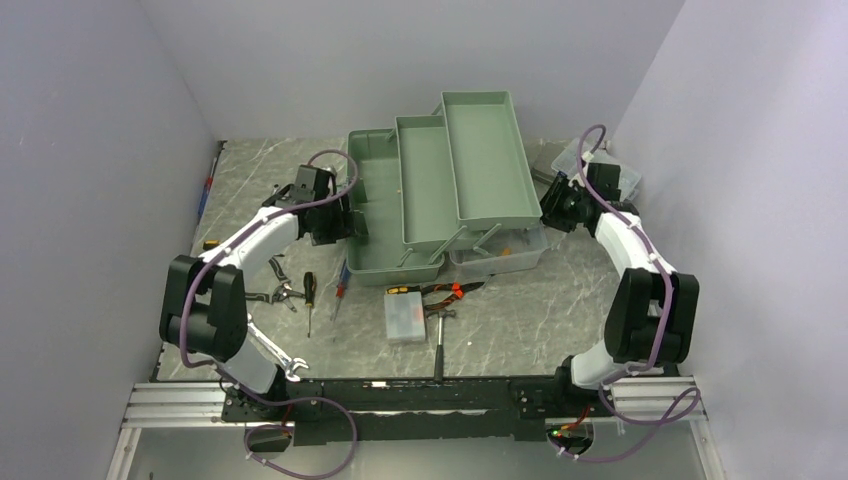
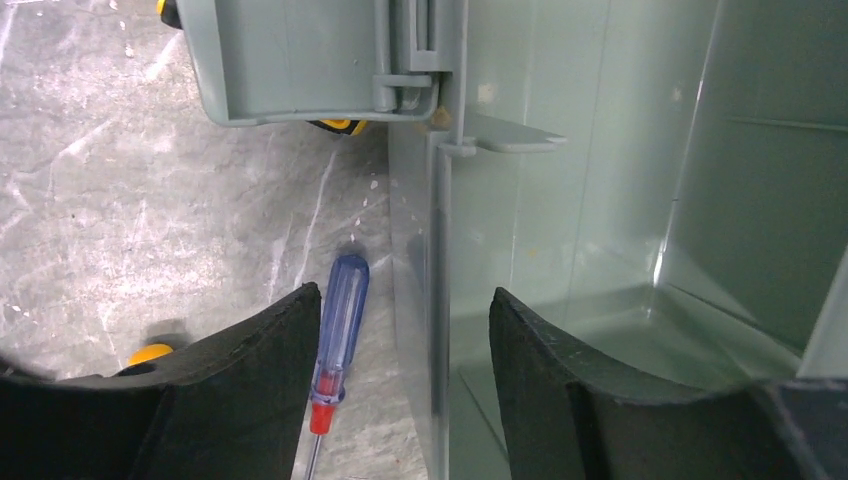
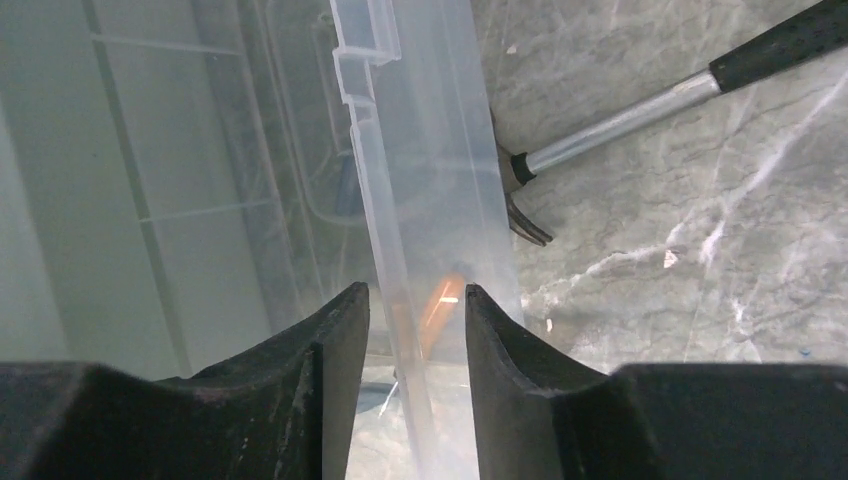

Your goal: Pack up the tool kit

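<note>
The green toolbox [image 1: 385,215] stands open in the middle, its cantilever trays [image 1: 485,160] raised. My left gripper [image 1: 352,226] is open, its jaws astride the toolbox's left wall [image 2: 437,300], one finger [image 2: 270,350] outside and one inside. A blue-handled screwdriver [image 2: 340,330] lies on the table beside that wall. My right gripper [image 1: 548,206] is open with a narrow gap, astride the wall of a clear plastic container [image 3: 400,220] at the toolbox's right side [image 1: 500,255]. Neither gripper [image 2: 405,300] [image 3: 416,290] holds anything.
In front of the toolbox lie a small clear parts box [image 1: 405,315], a hammer [image 1: 440,340] [image 3: 620,120], red-handled pliers [image 1: 452,290], screwdrivers [image 1: 310,295] and wrenches [image 1: 272,350]. Another clear box [image 1: 600,165] sits back right. Walls close in on both sides.
</note>
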Robot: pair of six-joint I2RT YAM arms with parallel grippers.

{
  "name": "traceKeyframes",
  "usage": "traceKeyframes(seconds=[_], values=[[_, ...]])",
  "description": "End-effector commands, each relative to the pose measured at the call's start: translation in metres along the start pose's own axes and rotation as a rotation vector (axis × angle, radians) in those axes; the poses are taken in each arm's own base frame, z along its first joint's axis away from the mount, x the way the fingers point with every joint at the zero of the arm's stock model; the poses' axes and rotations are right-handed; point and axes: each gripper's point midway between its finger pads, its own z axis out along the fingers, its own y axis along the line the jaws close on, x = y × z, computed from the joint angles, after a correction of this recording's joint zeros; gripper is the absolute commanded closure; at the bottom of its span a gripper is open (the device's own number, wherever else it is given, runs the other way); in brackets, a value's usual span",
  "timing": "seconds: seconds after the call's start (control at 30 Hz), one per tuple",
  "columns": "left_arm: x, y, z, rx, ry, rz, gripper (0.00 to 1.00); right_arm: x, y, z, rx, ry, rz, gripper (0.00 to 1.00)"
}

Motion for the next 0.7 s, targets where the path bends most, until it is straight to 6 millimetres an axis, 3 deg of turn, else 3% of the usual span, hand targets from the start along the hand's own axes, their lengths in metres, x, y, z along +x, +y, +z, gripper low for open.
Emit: traceKeyframes(seconds=[0.0,0.07,0.13,0.23,0.3,0.5,0.67], values=[[-0.002,-0.010,0.006,0.050,-0.001,0.024,0.36,-0.001,0.011,0.012,-0.024,0.002,-0.062,0.60],[0.000,-0.012,0.010,0.062,0.013,0.019,0.37,0.000,0.013,0.014,-0.004,0.006,-0.083,0.65],[0.002,-0.013,0.014,0.070,0.024,0.013,0.44,-0.001,0.016,0.015,0.014,0.006,-0.108,0.76],[0.002,-0.018,0.019,0.092,0.036,0.009,0.71,-0.011,0.030,0.012,0.026,-0.008,-0.150,1.00],[-0.001,-0.020,0.020,0.099,0.032,0.010,0.98,-0.021,0.045,0.007,0.029,-0.033,-0.188,1.00],[-0.019,-0.025,0.015,0.108,0.014,0.003,1.00,-0.050,0.114,-0.004,-0.064,-0.095,-0.275,1.00],[-0.039,-0.029,0.014,0.211,-0.002,-0.077,1.00,-0.056,0.163,0.008,-0.172,-0.088,-0.317,1.00]])
